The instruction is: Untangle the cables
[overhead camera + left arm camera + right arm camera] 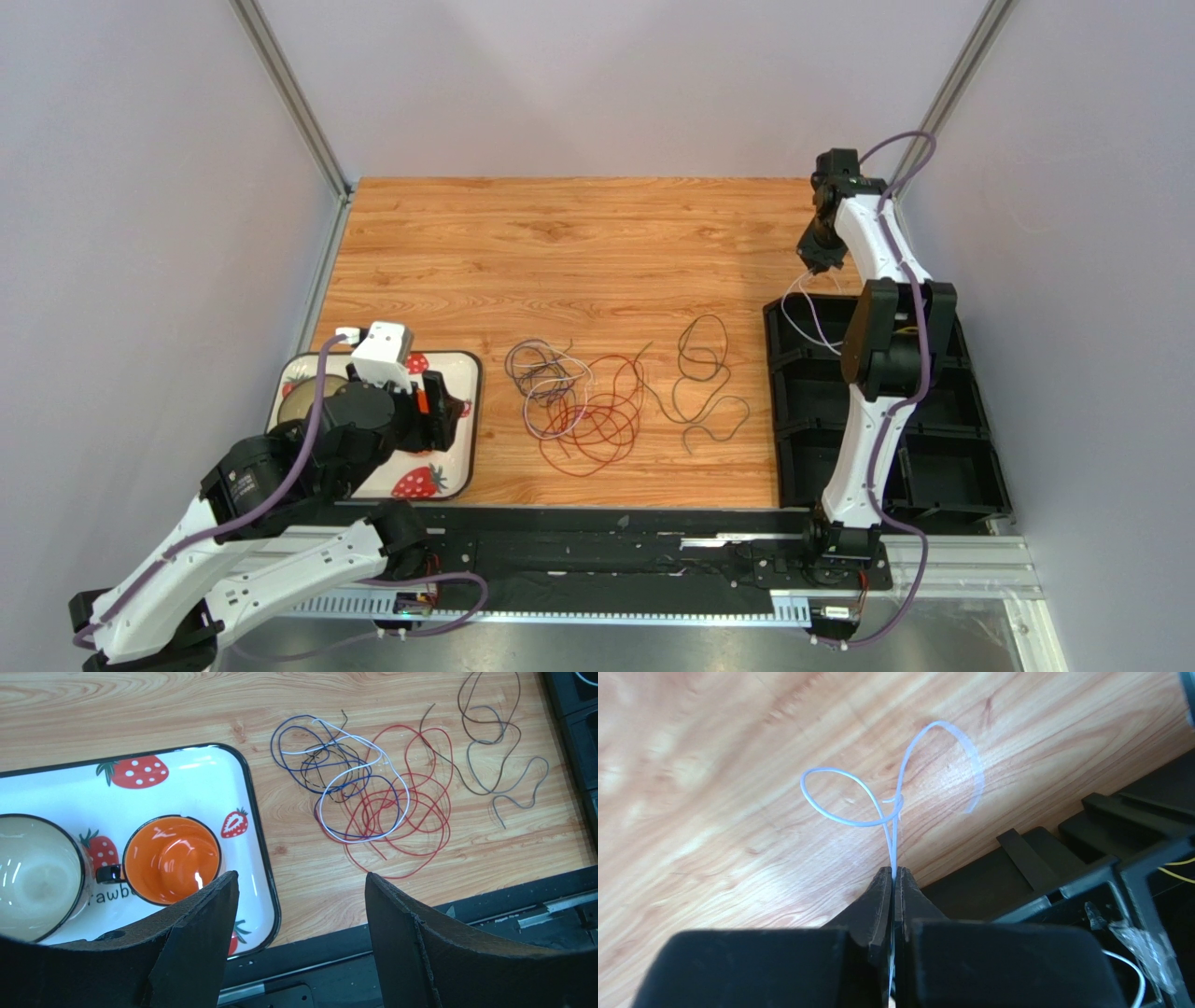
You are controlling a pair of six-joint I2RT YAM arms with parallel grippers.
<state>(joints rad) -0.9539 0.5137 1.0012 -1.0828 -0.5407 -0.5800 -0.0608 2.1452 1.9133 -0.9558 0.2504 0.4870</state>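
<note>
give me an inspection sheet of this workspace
surface: wooden table, no damage seen
job's things: tangle of red, white, blue and dark wires at mid-table; dark cable looped just right of it
clutter: strawberry tray with orange cup and pale cup; black bin on the right
grippers: left pincer open, empty, above the tray's edge; right pincer shut on a white cable
cables: purple hoses along both arms
surroundings: plain grey walls

Plain pale grey walls (140,210) enclose a wood-grain table (561,252) on three sides, with metal posts (288,91) at the far corners.
</note>
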